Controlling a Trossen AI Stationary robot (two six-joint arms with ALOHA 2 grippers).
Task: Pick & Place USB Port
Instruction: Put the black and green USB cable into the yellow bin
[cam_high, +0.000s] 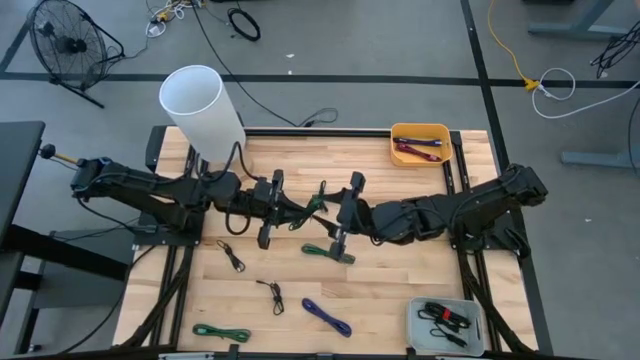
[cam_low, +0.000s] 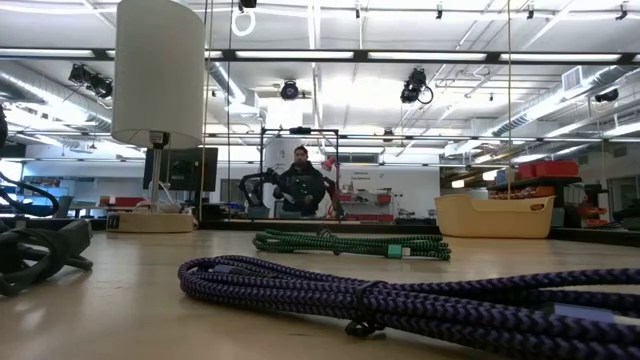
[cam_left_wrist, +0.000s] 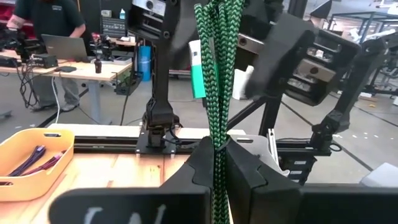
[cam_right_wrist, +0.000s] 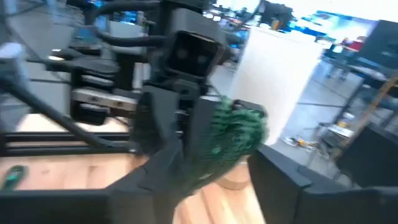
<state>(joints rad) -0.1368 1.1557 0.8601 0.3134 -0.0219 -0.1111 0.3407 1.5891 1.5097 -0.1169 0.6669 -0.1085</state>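
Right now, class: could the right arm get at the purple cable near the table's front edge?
Not just yet. The right gripper is closing on the green cable, though the purple cable lies on bare table with nothing covering it; the left gripper holds the green cable.

Braided cable (cam_left_wrist: 216, 93) in left gripper (cam_left_wrist: 217, 163): green with black weave, teal tag. Cable on table (cam_low: 350, 243): same green-black. Nearest cable (cam_low: 400, 300): purple-black braid. Bin (cam_high: 420, 145): yellow. Tray (cam_high: 415, 325): grey. Cylinder (cam_high: 200, 105): white. Tabletop (cam_high: 400, 270): pale wood.
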